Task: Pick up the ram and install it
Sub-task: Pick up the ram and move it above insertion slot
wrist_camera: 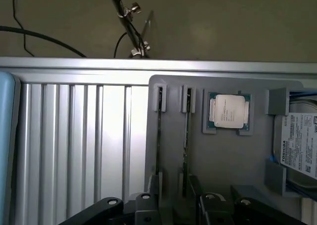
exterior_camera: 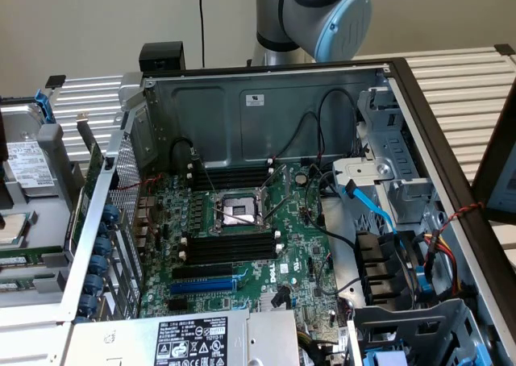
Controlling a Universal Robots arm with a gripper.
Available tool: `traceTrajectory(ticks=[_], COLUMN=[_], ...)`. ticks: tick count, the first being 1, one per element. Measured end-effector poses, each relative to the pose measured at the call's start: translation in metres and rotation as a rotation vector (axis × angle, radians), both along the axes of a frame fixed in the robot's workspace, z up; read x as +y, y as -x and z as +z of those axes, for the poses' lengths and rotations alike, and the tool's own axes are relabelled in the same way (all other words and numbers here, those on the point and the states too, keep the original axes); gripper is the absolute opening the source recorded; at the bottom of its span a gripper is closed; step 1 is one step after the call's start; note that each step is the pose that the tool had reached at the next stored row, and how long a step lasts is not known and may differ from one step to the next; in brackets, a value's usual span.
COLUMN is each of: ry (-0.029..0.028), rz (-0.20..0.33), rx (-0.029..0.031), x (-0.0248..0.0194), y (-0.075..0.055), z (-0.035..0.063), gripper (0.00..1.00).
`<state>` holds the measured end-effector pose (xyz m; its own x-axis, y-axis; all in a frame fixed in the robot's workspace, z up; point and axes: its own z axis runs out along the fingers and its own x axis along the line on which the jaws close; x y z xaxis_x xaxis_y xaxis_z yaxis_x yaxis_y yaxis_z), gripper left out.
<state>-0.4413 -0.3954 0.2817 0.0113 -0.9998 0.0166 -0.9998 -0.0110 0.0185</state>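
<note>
1. Standing spread apart, the jaws of the gripper hold nothing. Its black linkages show over the near end of a grey holder tray.
2. The ram is in that tray. One ram stick stands on edge in a narrow slot and is seen edge-on as a thin dark line. A second ram stick stands in the parallel slot just beside it.
3. The gripper hovers nearest the ends of these two slots. Whether a finger touches either stick cannot be told.
4. Next to the slots, a processor chip lies flat in a square pocket. A hard drive with a white label occupies the tray's far end.
5. The tray rests on a ribbed metal table.
6. In the exterior view, the tray sits at the exterior view's left, outside an open computer case.
7. Inside the case lies the motherboard. Two banks of black memory slots, one and the other, flank the processor socket, well apart from the ram.
8. The arm's grey and blue joint stands behind the case.
</note>
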Motion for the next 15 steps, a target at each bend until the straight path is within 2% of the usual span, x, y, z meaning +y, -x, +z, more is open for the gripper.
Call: traceTrajectory(ticks=[3,4,7,15], ry=[-0.0001,0.0,0.0,-0.0001], rz=[0.0,0.0,0.0,0.0], rx=[0.0005,0.0024,0.0182,0.0188], x=[0.0,-0.0001,-0.0012,-0.0032], y=[0.0,0.0,0.0,0.0], z=[-0.0055,-0.0071,-0.01,-0.0247], gripper=[0.36,0.36,0.36,0.36])
